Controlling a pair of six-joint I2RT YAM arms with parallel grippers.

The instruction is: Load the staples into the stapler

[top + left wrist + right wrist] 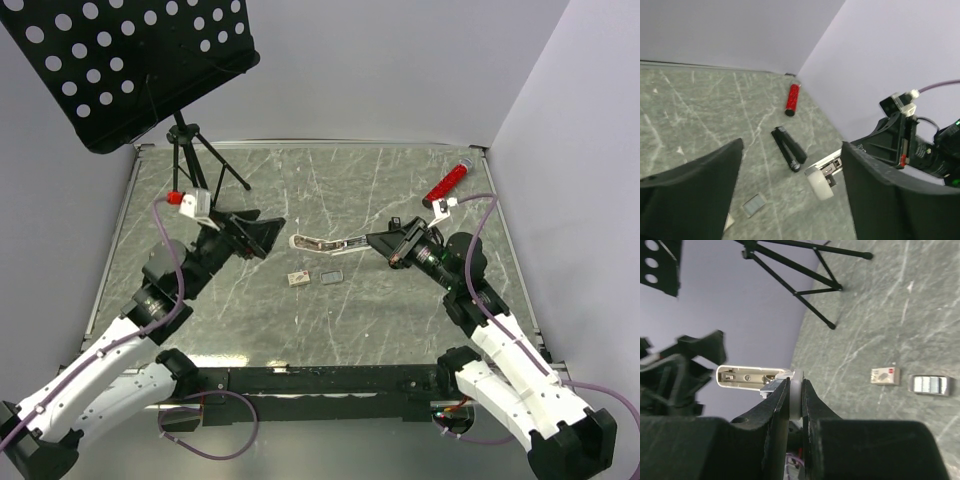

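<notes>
Two pincers faced each other across the middle of the overhead view, above a grey-green marbled worktop (300, 335). The left pincer (266, 236), left of centre, stood wide open, with nothing between its black fingers (695, 195). The right pincer (378, 241), right of centre, was clamped shut on one end of the stapler, a white rounded bar (325, 241). The bar reached across the centre of the frame toward the left pincer, and in the right wrist view its hollow side showed silvery metal parts.

A slim black bar-shaped object (788, 149) lay flat on the worktop at the centre of the left wrist view, clear of both pincers. It sat below a red cylinder (792, 98), and the white bar's rounded tip was just to its lower right. I could not pick the black object out with certainty in the overhead view.

The staples lay just below the white bar near the centre of the overhead frame. They were a tiny cream cardboard box with reddish print (297, 279) on the left and a small greyish rectangular tray piece (330, 276) on the right, near each other but apart.

A black perforated music stand (130, 60) filled the upper left, and its tripod (200, 160) stood at the far left of the worktop.
</notes>
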